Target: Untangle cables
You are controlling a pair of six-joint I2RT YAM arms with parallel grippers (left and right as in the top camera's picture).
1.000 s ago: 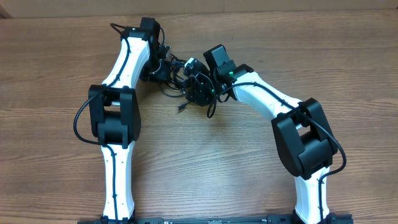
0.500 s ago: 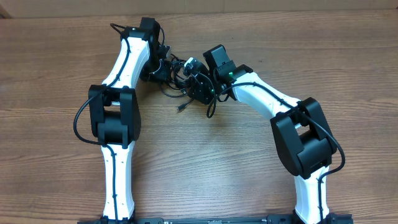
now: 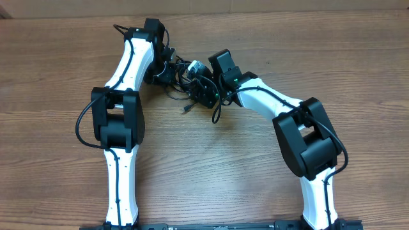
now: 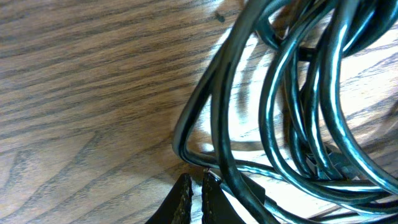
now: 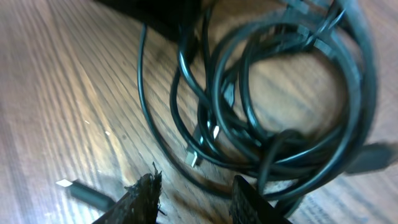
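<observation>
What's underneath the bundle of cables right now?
Bare wooden table shows through the loops of the cables. Whatever lies beneath the densest strands is covered.

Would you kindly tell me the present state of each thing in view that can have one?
cables: tangled in one bundle, lying on the table between the two grippers.
plug end: loose, lying flat on the table outside the bundle.
left gripper: shut, tips at a bend of cable.
right gripper: open, fingers apart at the bundle's edge.
</observation>
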